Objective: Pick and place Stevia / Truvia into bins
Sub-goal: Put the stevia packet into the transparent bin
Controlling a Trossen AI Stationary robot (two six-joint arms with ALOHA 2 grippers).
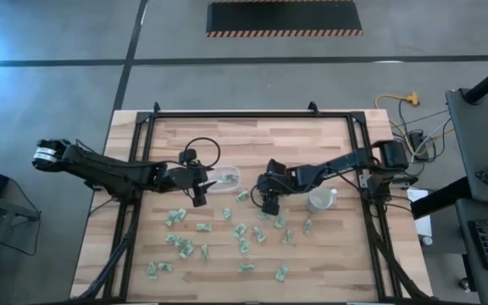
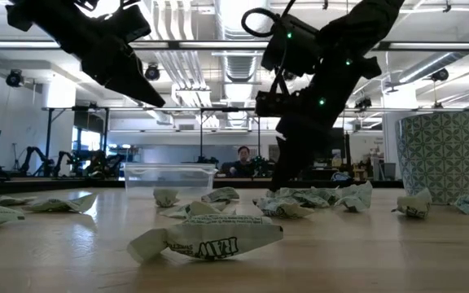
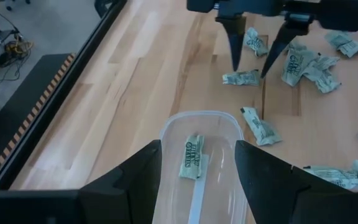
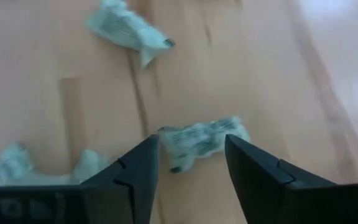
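Many small crumpled pale green and white Stevia packets (image 1: 227,233) lie scattered on the wooden table. The clear shallow tub (image 1: 224,180) stands at the table's middle with one packet (image 3: 192,157) flat on its bottom. A round patterned cup (image 1: 320,199) stands to its right. My left gripper (image 3: 197,146) hovers open over the tub's near-left end. My right gripper (image 4: 191,140) is open and points down, its fingers on either side of one packet (image 4: 202,140) that lies on the table between tub and cup.
More packets lie around the right gripper (image 3: 303,62) and across the table's near half (image 2: 210,236). A black metal frame (image 1: 252,114) borders the tabletop. The table's far half (image 1: 252,140) is bare wood. A person sits far behind the table (image 2: 243,159).
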